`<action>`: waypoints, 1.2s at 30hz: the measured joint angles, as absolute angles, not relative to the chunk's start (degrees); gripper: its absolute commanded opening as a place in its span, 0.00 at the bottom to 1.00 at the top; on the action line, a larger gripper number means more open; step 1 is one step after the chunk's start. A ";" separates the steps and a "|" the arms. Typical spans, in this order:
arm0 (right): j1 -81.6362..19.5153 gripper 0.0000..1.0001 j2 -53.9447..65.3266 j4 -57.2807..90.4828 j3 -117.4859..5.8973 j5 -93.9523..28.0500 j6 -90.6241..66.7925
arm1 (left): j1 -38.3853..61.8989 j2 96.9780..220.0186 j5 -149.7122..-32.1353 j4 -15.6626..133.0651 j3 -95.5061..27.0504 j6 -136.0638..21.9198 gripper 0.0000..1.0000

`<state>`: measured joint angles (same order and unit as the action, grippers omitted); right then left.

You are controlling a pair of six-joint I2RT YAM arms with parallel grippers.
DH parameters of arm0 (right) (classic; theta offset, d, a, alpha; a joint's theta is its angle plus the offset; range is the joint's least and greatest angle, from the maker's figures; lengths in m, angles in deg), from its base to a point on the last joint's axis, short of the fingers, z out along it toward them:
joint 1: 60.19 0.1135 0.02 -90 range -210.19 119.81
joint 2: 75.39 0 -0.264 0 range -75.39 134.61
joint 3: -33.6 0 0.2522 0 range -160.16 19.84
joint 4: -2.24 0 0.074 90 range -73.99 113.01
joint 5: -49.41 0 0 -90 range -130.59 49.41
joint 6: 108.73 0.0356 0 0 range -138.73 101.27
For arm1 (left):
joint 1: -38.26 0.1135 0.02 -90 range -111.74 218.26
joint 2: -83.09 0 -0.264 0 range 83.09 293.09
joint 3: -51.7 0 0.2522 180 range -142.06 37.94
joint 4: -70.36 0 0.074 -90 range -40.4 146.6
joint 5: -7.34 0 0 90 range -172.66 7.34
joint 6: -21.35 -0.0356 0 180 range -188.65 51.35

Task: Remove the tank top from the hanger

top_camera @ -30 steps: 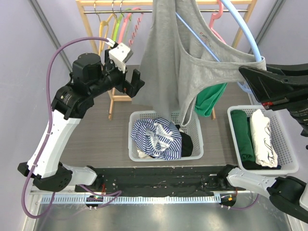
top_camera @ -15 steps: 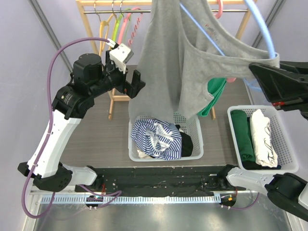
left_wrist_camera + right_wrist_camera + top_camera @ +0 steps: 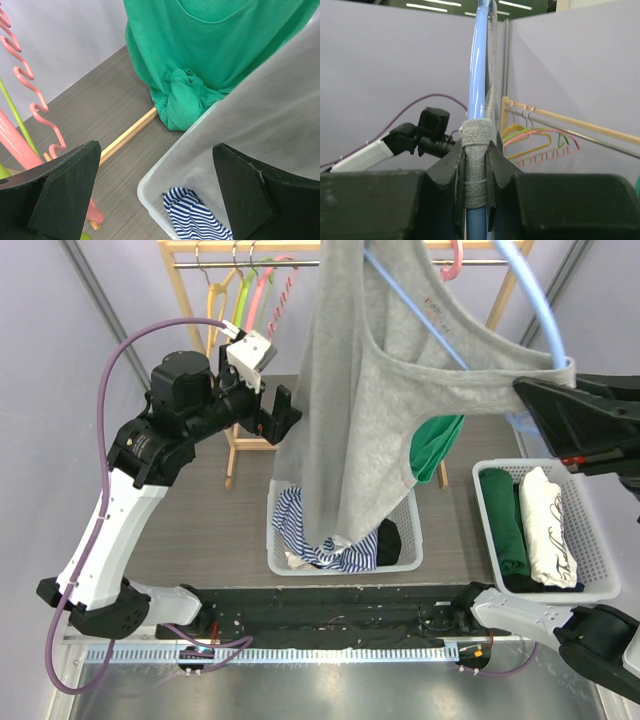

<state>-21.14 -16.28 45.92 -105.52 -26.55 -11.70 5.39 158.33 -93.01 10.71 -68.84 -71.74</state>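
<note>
Slack in the strap is what we need first: the tank top (image 3: 345, 410) hangs from the blue hanger (image 3: 538, 310), raised above the white basket (image 3: 410, 525) and the tabletop (image 3: 200, 510), with one strap over the hanger's arm and its hem low over the basket. To do this step well, we judge that the left end effector (image 3: 160, 195) should close on a fold of the grey body near it and take a full pinch rather than a skim of the edge. It should then draw the cloth down and away along the hanger's arm while the right side holds the hanger firm; pulling across the arm would likely snag the strap. One catch: the right wrist view shows the right end effector (image 3: 476, 150) clenched on the blue tube with the grey strap pinched between its fingers (image 3: 445, 165), so we think that strap cannot slide free until the grip is moved. The left end effector is released, jaws spread wide, holding nothing; grey cloth hangs close by one finger, though we cannot tell whether it touches.
</note>
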 measured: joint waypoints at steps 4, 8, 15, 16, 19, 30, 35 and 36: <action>-21.14 0.01 -17.74 49.57 -100.91 -27.62 -12.91 | 5.39 158.27 -93.23 10.71 -68.84 -71.61 1.00; -21.14 0.01 -18.31 54.18 -98.46 -29.87 -14.65 | 5.39 158.16 -93.25 10.71 -68.84 -71.61 1.00; -21.14 0.01 -21.39 56.74 -94.57 -33.72 -18.81 | 5.39 157.68 -93.43 10.45 -68.80 -71.68 1.00; -21.14 0.01 -22.38 56.91 -93.65 -34.44 -19.22 | 5.39 157.39 -93.43 10.40 -68.60 -71.77 1.00; -21.14 0.01 -24.65 58.18 -92.69 -35.69 -20.12 | 5.44 155.82 -93.49 9.35 -67.92 -72.16 1.00; -21.14 0.01 -24.85 68.17 -88.06 -26.90 -22.15 | 6.03 150.40 -102.48 1.94 -68.86 -76.82 1.00; -21.14 0.01 -21.98 73.46 -86.48 -21.15 -24.31 | 6.03 150.44 -105.73 -1.68 -72.45 -80.01 1.00; -21.14 0.01 -21.98 74.16 -85.85 -20.17 -24.75 | 6.03 150.34 -106.08 -2.30 -73.15 -80.66 1.00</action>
<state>-21.14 -21.98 74.16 -85.85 -20.17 -24.75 6.03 150.34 -106.08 -2.30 -73.15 -80.66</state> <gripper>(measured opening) 0.203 0.996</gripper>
